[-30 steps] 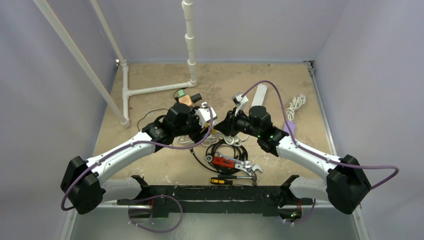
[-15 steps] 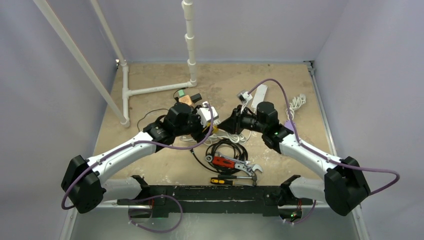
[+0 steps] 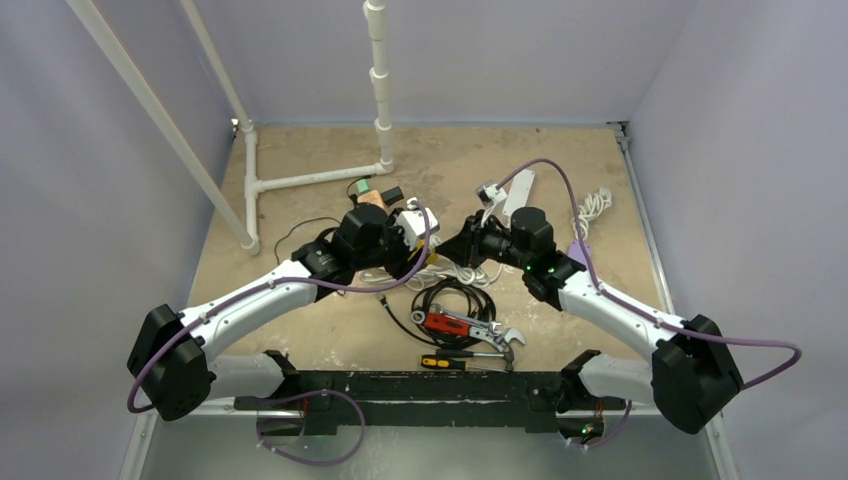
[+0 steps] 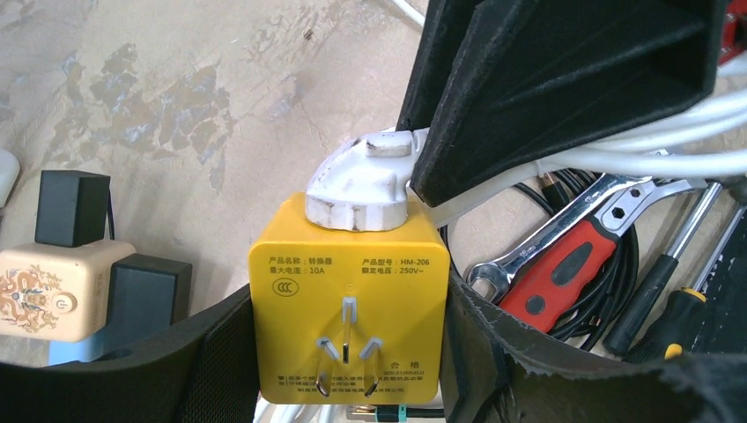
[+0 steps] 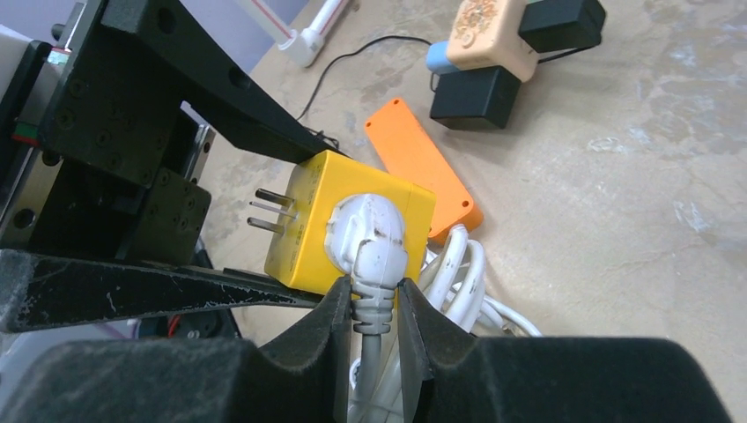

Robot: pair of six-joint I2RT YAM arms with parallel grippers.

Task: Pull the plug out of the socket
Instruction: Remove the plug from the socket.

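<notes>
The socket is clamped in the left gripper as anchor; the plug is pinched in the right gripper for pulling.

A red-handled wrench and a screwdriver lie on the desk beside a black cable coil. An orange box lies near a beige adapter that touches a black block. White pipes stand at the far left.

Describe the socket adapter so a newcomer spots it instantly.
At the table centre, look in the left gripper. The socket adapter is a yellow cube with bare prongs, a white plug seated in one face; the orange box nearby is flat, plugless.
</notes>
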